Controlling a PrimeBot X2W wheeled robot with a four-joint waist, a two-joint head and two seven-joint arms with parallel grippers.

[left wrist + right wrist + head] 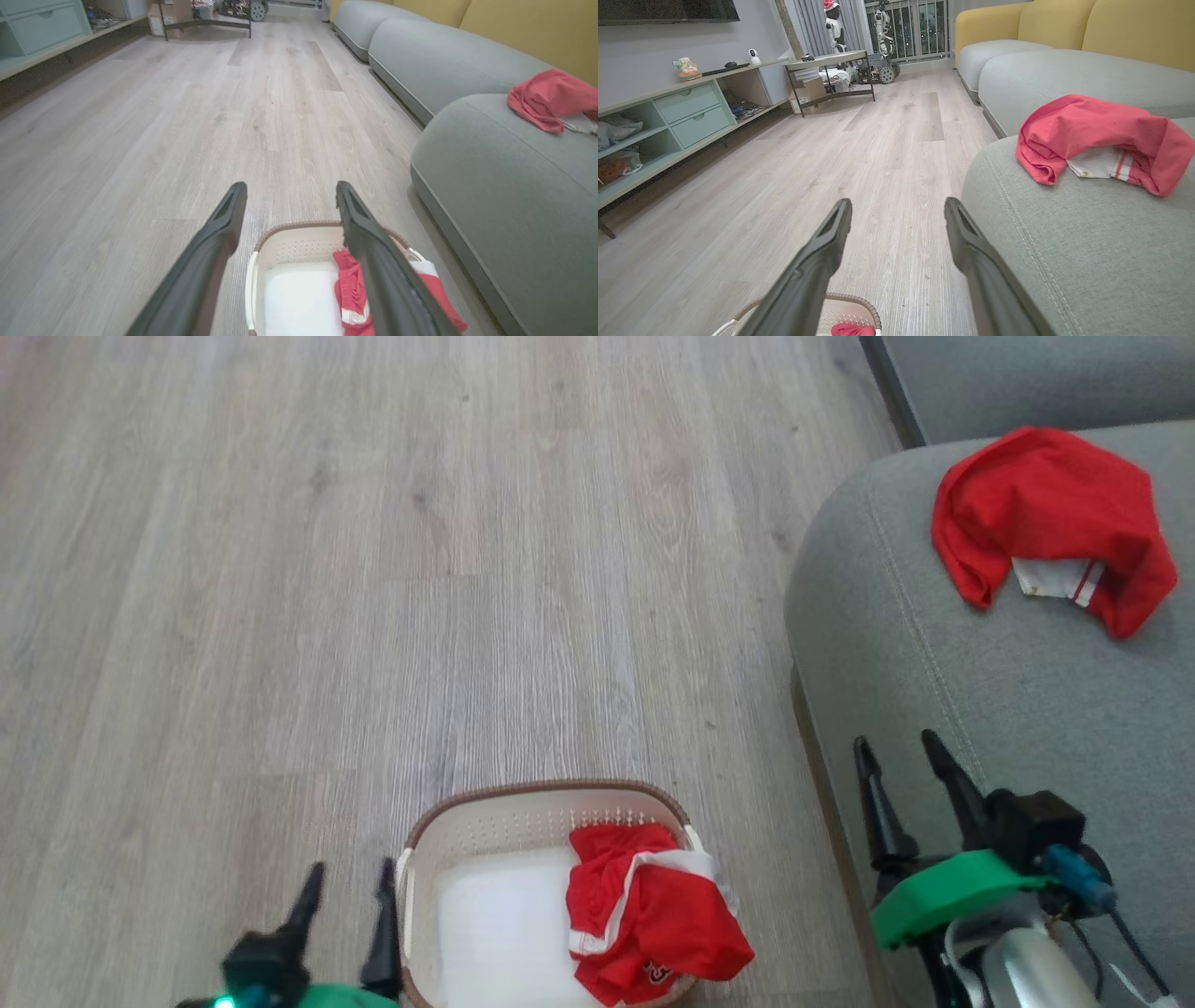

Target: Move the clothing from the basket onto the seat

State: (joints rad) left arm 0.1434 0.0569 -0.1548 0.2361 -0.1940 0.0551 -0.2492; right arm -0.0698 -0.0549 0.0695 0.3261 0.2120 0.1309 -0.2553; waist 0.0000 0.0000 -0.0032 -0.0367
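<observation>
A cream basket with a brown braided rim stands on the floor at the bottom of the head view. Red clothing with white trim lies crumpled in its right half and spills over the right wall. A second red garment lies on the grey-green seat at the right. My left gripper is open and empty, just left of the basket. My right gripper is open and empty, over the seat's front edge.
Pale wood floor stretches ahead and to the left. A further grey sofa section with yellow backs lies beyond the seat. A teal shelf unit, a small table and small robots stand far off in the right wrist view.
</observation>
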